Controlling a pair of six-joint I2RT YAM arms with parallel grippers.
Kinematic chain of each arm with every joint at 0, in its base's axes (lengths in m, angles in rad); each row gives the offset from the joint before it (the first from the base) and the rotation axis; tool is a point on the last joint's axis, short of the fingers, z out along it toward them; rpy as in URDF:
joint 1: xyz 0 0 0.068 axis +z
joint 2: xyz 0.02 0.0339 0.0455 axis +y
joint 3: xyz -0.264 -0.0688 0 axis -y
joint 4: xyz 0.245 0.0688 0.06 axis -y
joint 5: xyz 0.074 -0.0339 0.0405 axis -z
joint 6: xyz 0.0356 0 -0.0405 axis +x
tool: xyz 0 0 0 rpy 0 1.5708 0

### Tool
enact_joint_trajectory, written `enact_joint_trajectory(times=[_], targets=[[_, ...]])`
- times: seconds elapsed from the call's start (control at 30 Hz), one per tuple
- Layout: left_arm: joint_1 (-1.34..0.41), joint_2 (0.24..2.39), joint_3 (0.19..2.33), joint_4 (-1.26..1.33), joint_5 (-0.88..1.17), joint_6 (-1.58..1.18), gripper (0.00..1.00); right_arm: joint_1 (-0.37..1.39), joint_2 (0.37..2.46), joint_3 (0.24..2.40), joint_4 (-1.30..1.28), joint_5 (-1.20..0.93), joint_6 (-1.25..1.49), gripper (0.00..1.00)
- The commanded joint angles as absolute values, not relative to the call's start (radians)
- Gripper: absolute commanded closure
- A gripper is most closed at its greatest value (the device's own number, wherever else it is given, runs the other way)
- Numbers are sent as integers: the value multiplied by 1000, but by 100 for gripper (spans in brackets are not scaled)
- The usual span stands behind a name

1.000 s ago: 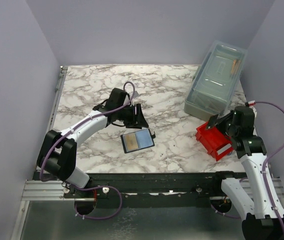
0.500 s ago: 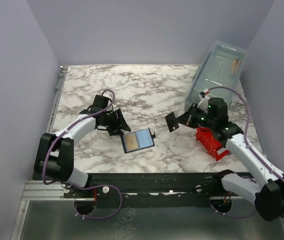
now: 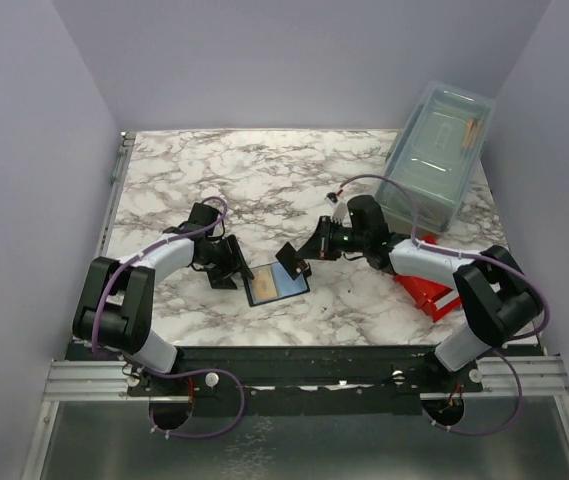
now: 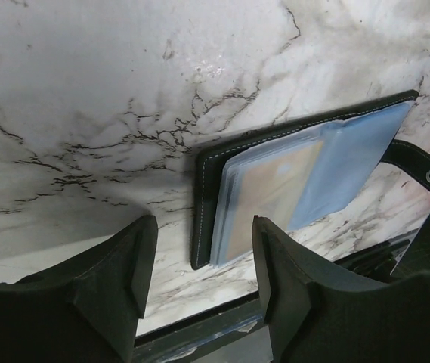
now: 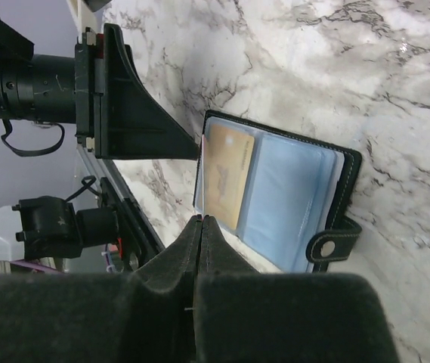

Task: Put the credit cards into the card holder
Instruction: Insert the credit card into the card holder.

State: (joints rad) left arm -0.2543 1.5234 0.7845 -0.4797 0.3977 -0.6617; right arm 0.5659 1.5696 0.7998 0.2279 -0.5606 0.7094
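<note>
The card holder [image 3: 277, 283] lies open on the marble near the front edge, black with a pale blue inner panel [image 5: 290, 200]. One orange-gold credit card [image 5: 227, 175] sits in its left sleeve, which also shows in the left wrist view [image 4: 271, 189]. My left gripper [image 3: 224, 262] is low beside the holder's left edge, open, with nothing between its fingers [image 4: 116, 276]. My right gripper [image 3: 291, 258] hovers over the holder's upper right part. Its jaws are pressed shut [image 5: 202, 221], and a dark card is held between them.
A red bin [image 3: 426, 290] stands at the right, partly behind my right arm. A clear lidded box [image 3: 434, 160] sits at the back right. The table's front rail [image 3: 314, 355] runs just below the holder.
My right arm has swung left from the red bin to above the card holder. My left gripper has drawn back down and to the left of the holder, opening a little wider.
</note>
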Motion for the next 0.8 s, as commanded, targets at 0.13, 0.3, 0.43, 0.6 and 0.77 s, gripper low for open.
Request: enact_joint_trajectory(times=[0.13, 0.3, 0.43, 0.6, 0.77], targets=[[-249, 1583, 761, -494, 318, -711, 44, 601, 1687, 807, 386, -632, 719, 100], [-249, 1600, 755, -486, 307, -714, 44, 611, 1734, 805, 398, -630, 723, 100], [-253, 1615, 753, -478, 303, -710, 42, 616, 1759, 800, 403, -623, 724, 100], [-260, 1638, 745, -468, 279, -721, 48, 621, 1775, 778, 429, -619, 735, 100], [-261, 1649, 733, -453, 265, -729, 50, 627, 1793, 760, 441, -613, 739, 100]])
